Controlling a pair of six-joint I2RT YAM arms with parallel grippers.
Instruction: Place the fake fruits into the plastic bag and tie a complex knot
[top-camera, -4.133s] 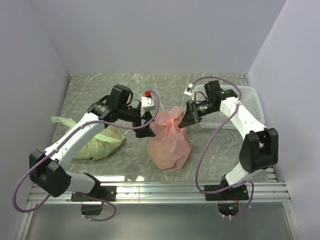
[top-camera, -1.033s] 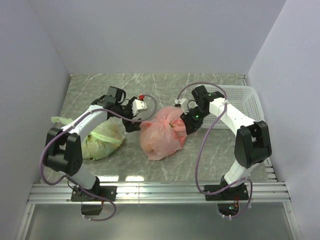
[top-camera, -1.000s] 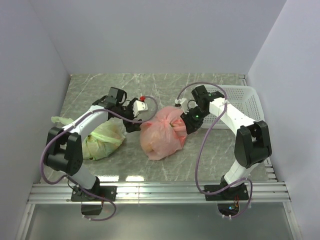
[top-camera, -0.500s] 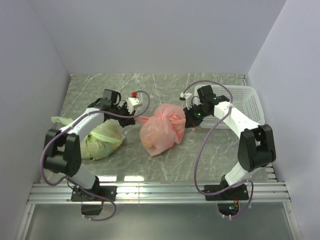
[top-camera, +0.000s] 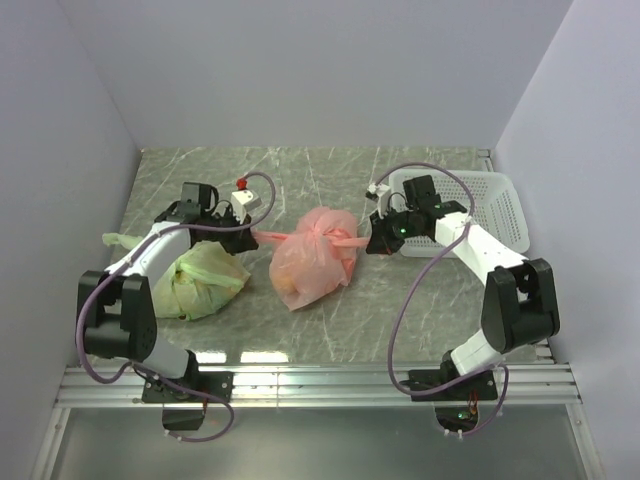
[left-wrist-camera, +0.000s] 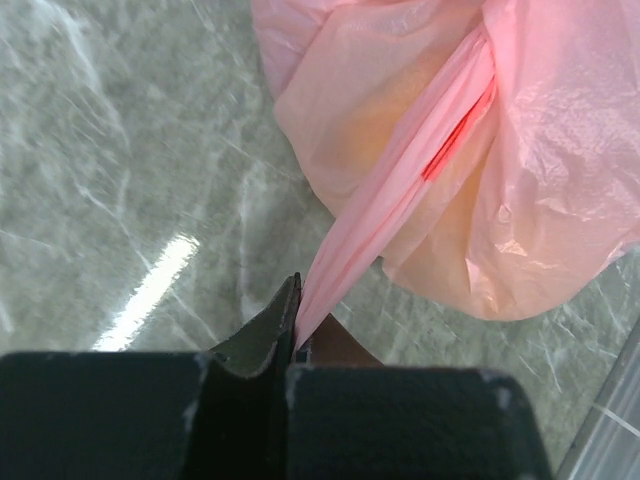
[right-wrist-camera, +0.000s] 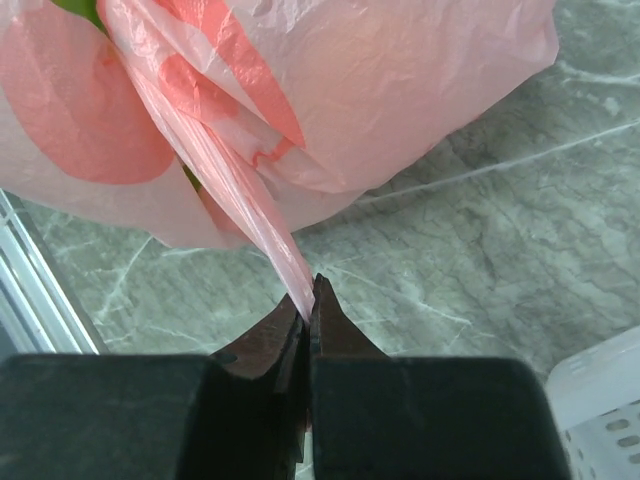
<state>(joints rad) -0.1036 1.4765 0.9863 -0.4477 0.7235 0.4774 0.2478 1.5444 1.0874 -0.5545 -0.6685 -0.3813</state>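
Observation:
The pink plastic bag (top-camera: 308, 262) lies bulging on the marble table, its two handles pulled taut sideways from the knot (top-camera: 322, 234) on top. My left gripper (top-camera: 254, 236) is shut on the left handle (left-wrist-camera: 385, 217), which runs from the bag (left-wrist-camera: 560, 170) straight into the jaws (left-wrist-camera: 298, 335). On the other side my right gripper (top-camera: 372, 242) is shut on the right handle (right-wrist-camera: 235, 200), stretched from the bag (right-wrist-camera: 350, 80). The fake fruits show only as orange and yellowish shapes (top-camera: 293, 283) through the film and bright green through gaps in it.
A pale green knotted plastic bag (top-camera: 200, 276) lies left of the pink one, under my left arm. A white slotted basket (top-camera: 495, 205) stands at the back right, just behind my right arm. The grey side walls close in on both sides.
Both grippers have closed on the handles and drawn apart, left going left, right hardly moving sideways. The handles are now stretched taut and the bag has shifted slightly left.

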